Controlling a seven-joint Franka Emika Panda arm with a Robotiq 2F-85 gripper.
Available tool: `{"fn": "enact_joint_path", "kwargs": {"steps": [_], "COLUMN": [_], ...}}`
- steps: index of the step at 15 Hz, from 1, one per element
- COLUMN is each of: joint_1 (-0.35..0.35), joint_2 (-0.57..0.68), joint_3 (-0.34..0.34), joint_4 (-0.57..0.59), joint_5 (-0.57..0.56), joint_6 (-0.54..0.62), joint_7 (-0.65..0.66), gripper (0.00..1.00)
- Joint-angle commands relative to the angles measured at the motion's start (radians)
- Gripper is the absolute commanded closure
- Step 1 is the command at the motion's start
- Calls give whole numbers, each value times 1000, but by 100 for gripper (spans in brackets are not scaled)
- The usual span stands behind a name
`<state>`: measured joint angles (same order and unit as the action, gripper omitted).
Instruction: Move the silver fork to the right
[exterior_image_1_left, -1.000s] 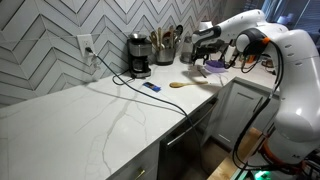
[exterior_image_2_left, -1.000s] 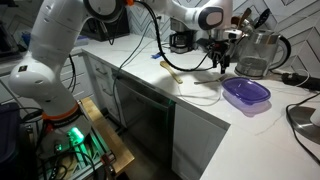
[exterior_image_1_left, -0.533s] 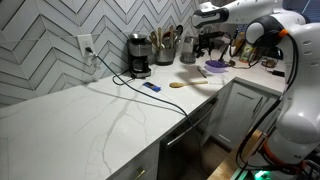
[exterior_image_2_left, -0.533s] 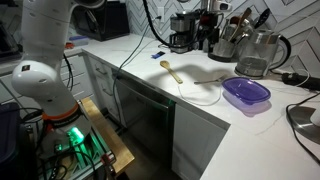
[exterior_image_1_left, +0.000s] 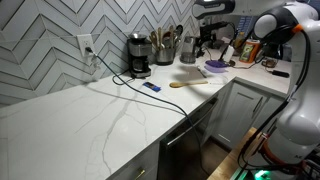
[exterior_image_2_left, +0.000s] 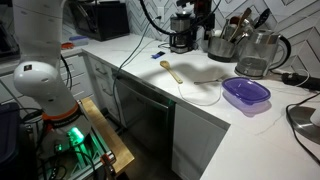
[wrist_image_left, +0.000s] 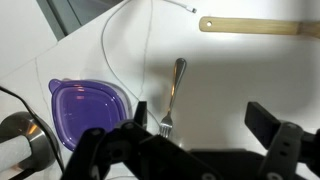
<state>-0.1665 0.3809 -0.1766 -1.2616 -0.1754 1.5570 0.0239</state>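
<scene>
The silver fork (wrist_image_left: 173, 95) lies flat on the white counter in the wrist view, tines toward the camera, just right of a purple lidded container (wrist_image_left: 88, 108). My gripper (wrist_image_left: 200, 122) hangs high above it, open and empty, with the fork below its left finger. In both exterior views the gripper is at the top edge (exterior_image_1_left: 209, 7) (exterior_image_2_left: 194, 5). The fork is a thin sliver there.
A tan wooden spoon (exterior_image_1_left: 186, 83) (exterior_image_2_left: 171, 71) (wrist_image_left: 250, 27) and a small blue flat object (exterior_image_1_left: 151, 88) lie on the counter. A coffee maker (exterior_image_1_left: 139, 55), a utensil holder (exterior_image_1_left: 165, 46), a kettle (exterior_image_2_left: 255, 55) and the purple container (exterior_image_2_left: 245, 93) stand nearby. A white cable (wrist_image_left: 108, 55) curves over the counter.
The arm has risen from low over the counter by the purple container to high above it. The gripper now sits at the top edge of both exterior views.
</scene>
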Motion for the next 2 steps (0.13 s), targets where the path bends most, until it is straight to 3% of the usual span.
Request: {"fn": "enact_joint_path", "kwargs": {"steps": [1, 2], "joint_1": [0, 0], "joint_2": [4, 6], "joint_3": [0, 0], "joint_4": [0, 0], "joint_5": [0, 0], "joint_6": [0, 0], "joint_7": [0, 0], "gripper": [0, 0]}}
